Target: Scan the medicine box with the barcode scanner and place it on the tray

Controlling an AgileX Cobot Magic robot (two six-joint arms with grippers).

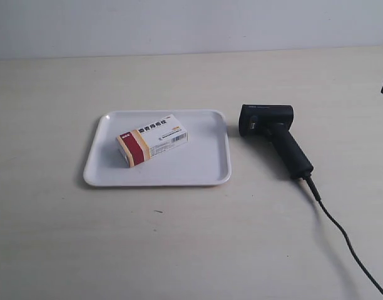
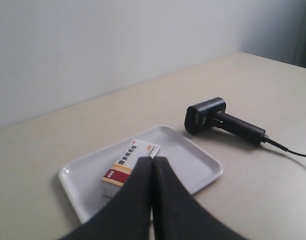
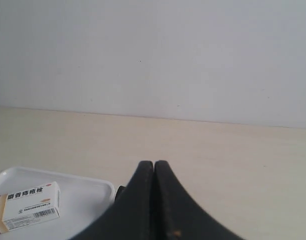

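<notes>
The medicine box lies flat inside the tray, toward its left half, barcode face up. The barcode scanner rests on the table just beside the tray, its cable trailing toward the table's near right corner. Both hands are raised clear, the left hand and right hand closed and empty. Judging by this, the task looks finished; only a retreat could remain.
</notes>
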